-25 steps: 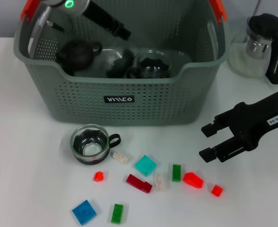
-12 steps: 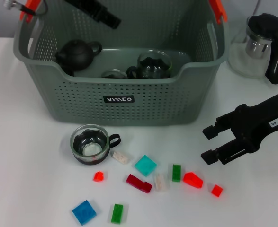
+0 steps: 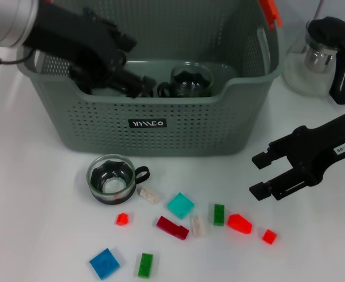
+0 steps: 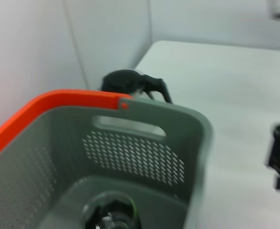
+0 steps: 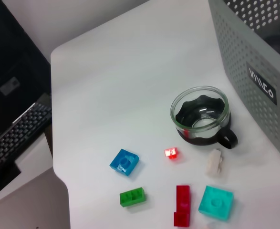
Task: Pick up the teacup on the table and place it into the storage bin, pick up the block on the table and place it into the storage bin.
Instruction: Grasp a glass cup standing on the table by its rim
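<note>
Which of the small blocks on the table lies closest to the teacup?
The pale whitish block, right beside the teacup just below its black handle. The small red block lies farther off, and the others farther still.

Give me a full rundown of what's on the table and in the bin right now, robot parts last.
storage bin: 1, grey-green with orange-red handle ends, back centre of table
teacup: 1, clear glass with black handle, on table in front of bin
glass cups: 2, clear with dark inside, in the bin
blocks: 10, mixed red, green, blue, teal and whitish, scattered in front of the teacup
glass teapot: 1, clear with black lid and handle, right of bin
left gripper: black, above the bin
right gripper: black, open, above the table, right of the blocks
</note>
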### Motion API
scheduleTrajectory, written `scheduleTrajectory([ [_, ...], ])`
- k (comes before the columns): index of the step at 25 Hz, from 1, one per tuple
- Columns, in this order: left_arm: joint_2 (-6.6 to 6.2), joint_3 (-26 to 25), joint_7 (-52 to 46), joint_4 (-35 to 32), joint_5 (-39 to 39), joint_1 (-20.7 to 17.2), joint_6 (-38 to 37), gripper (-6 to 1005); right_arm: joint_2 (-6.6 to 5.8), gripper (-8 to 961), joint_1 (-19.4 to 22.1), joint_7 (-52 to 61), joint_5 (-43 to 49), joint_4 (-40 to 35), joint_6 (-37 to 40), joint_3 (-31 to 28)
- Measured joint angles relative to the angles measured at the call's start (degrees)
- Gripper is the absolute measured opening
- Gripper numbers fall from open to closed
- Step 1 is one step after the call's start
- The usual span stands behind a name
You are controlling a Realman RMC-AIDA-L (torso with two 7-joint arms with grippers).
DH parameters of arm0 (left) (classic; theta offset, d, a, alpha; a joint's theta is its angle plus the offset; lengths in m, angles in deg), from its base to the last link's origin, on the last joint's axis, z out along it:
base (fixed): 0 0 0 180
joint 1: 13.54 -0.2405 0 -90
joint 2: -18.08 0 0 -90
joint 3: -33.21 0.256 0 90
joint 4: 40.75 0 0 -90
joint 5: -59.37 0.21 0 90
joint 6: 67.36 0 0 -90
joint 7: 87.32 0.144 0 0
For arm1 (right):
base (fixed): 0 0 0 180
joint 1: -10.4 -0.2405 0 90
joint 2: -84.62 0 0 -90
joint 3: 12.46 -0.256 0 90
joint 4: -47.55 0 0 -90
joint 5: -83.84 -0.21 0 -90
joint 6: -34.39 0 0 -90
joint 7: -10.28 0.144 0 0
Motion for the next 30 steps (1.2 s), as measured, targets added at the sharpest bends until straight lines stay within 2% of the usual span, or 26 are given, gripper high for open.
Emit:
scheduleTrajectory([
  [5, 2.37, -0.02, 8.65, -8.22, -1.37, -7.3, -4.92, 816, 0.08, 806, -0.22, 0.34, 0.0, 0.15, -0.12, -0.59],
  [7, 3.34, 0.05, 12.47, -9.32, -1.74, -9.99, -5.94, 815, 0.28, 806, -0.35, 0.33, 0.0, 0.71, -0.28, -0.61],
  [8, 3.34, 0.05, 12.47, -9.32, -1.74, -9.99, -5.94, 815, 0.42, 806, -0.37, 0.24, 0.0, 1.14, -0.33, -0.61],
  [9, 4.04, 0.54, 16.64, -9.28, -1.68, -13.23, -6.25, 815, 0.52, 806, -0.43, 0.08, 0.0, 1.66, -0.57, -0.5],
  [12, 3.87, 0.75, 19.16, -7.57, -1.12, -14.82, -6.15, 814, 0.82, 806, -0.72, -0.13, 0.0, 3.09, -0.86, -0.12],
  [18, 3.95, 3.18, 25.48, -3.99, 4.32, -15.71, -6.21, 813, 1.74, 807, -1.0, -0.14, -0.17, 3.85, -1.98, -0.51],
  [23, 3.94, 8.91, 30.09, 2.16, 11.0, -15.19, -2.33, 813, 3.13, 806, -1.19, 0.45, -0.12, 3.92, -2.96, -0.34],
  [30, 3.94, 13.49, 33.15, 6.84, 14.77, -14.29, 2.99, 814, 3.98, 807, -1.58, 1.62, -0.4, 4.23, -3.94, -0.46],
])
